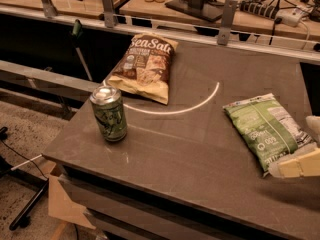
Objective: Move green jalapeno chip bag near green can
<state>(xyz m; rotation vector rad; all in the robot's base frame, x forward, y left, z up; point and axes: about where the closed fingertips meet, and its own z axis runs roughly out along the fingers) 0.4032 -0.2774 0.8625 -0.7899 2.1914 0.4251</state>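
Observation:
The green jalapeno chip bag (265, 127) lies flat on the right side of the dark table (190, 149). The green can (109, 113) stands upright near the table's front left corner, well apart from the bag. My gripper (309, 146) enters at the right edge of the camera view. Its pale fingers (299, 166) stand apart, one at the bag's near right corner and one just beyond the bag's right edge. It holds nothing.
A brown-and-tan Sea Salt chip bag (144, 66) lies at the back left, just behind the can. A bright curved light streak (175, 109) crosses the table's middle. A railing (165, 29) runs behind the table. The table's front edge drops to the floor at left.

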